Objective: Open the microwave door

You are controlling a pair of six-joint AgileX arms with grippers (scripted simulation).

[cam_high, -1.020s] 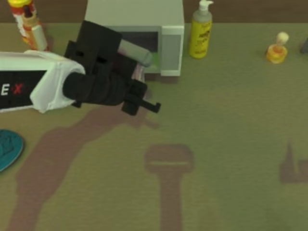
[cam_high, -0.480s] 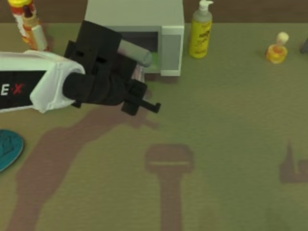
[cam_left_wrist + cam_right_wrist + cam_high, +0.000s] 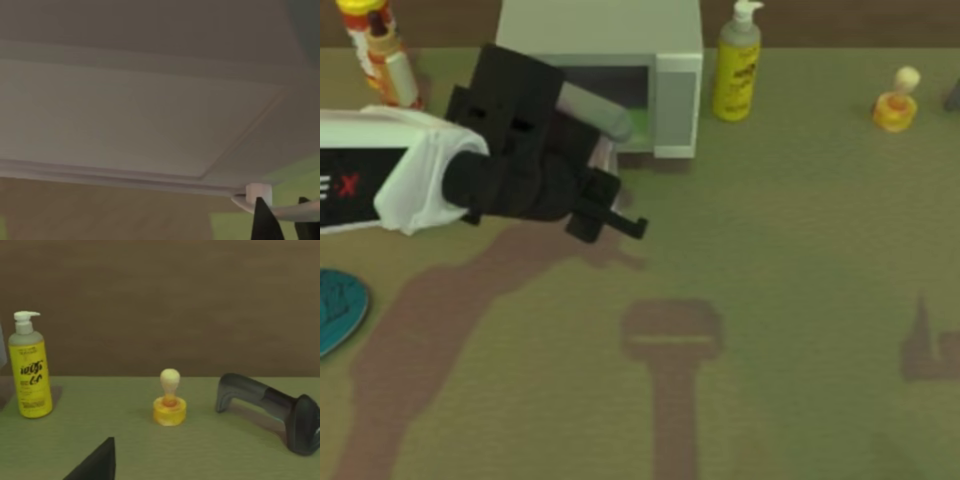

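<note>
Far left of the top view: a teal plate point(image 3: 338, 310) at the table edge and a red-and-white bottle point(image 3: 380, 48) at the back corner. The left arm point(image 3: 380, 180) reaches in from the left, its black wrist covering much of the microwave's front. Left gripper point(image 3: 612, 215) sits just in front of the microwave point(image 3: 605, 35), which stands at the back of the table, left of centre. The microwave door point(image 3: 595, 110) is swung part-way out, a strip of green floor point(image 3: 642, 122) showing behind it. In the left wrist view the two dark fingertips point(image 3: 265, 220) sit close together either side of the silver handle strip point(image 3: 280, 207) (narrow gap, looks pinched on it). To the right: grey control panel point(image 3: 677, 100), a yellow pump bottle point(image 3: 737, 65), a small yellow stamp-like knob point(image 3: 897, 100), and a dark scanner point(image 3: 270, 407). Right gripper: only a dark finger edge point(image 3: 97, 462) visible, cannot tell its opening.
</note>
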